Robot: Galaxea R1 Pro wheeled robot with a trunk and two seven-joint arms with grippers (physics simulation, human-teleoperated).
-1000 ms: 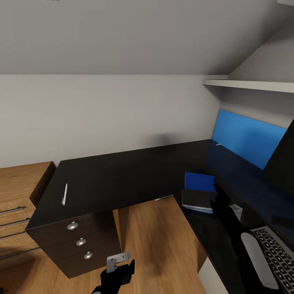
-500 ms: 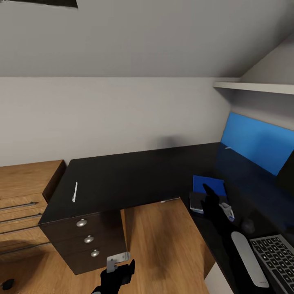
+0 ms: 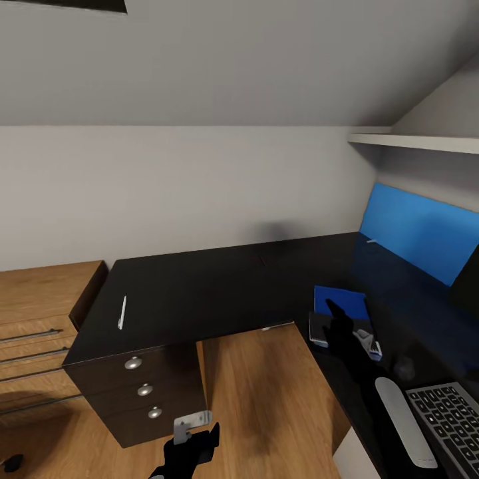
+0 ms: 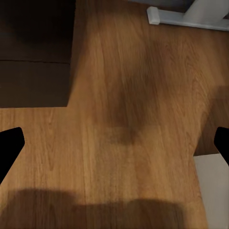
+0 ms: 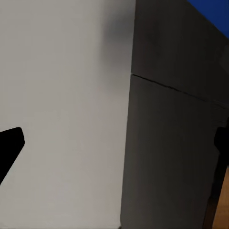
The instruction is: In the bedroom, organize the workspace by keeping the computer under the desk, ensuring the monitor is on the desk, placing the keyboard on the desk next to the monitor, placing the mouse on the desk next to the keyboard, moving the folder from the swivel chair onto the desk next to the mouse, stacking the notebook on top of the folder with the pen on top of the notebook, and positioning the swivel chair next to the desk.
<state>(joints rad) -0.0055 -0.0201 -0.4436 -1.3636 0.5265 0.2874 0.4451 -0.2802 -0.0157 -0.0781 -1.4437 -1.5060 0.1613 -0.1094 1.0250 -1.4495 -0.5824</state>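
The glossy black desk (image 3: 219, 286) spans the head view. A thin white pen (image 3: 122, 313) lies near its left end, above the drawer unit (image 3: 143, 392). At the inner corner lies a blue folder (image 3: 342, 301) with a dark notebook (image 3: 317, 328) against its near edge. My right gripper (image 3: 336, 318) hovers open over them, hiding part of both; in the right wrist view (image 5: 114, 143) it faces the desk top and wall. The mouse (image 3: 404, 366) and keyboard (image 3: 449, 419) sit at the lower right, the monitor (image 3: 469, 283) at the right edge. My left gripper (image 3: 189, 456) (image 4: 114, 148) hangs open over the wooden floor.
A light wooden drawer chest (image 3: 33, 299) adjoins the desk's left end. A blue back panel (image 3: 419, 233) and a white shelf (image 3: 412, 141) line the right wall under a sloped ceiling. A white desk leg (image 4: 186, 16) stands on the floor (image 3: 259, 392) in the desk's inner corner.
The camera turned left a second ago, shifting everything rightward in the picture. My right gripper has moved from beside the notebook to over it. The left arm is unchanged.
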